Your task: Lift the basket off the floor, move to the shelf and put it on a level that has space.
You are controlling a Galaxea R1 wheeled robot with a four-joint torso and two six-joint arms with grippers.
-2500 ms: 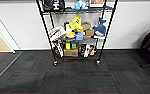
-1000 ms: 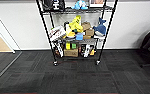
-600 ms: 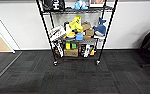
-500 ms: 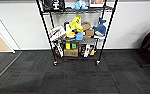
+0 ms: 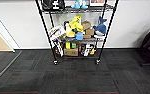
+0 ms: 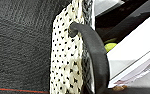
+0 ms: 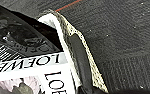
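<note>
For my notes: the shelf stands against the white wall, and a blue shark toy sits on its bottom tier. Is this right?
Not quite. The head view shows the blue shark toy on the middle tier of the shelf, not the bottom one. The shelf does stand against the white wall.

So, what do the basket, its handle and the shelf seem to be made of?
The basket looks woven, perhaps from paper cord or straw: a cream, matte wall with a dark chequered weave. Its handle is a smooth dark loop, possibly leather or rubber; I cannot tell which. The shelf seems to be black coated metal: thin posts and wire-grid tiers. The floor looks like dark grey carpet tiles.
</note>
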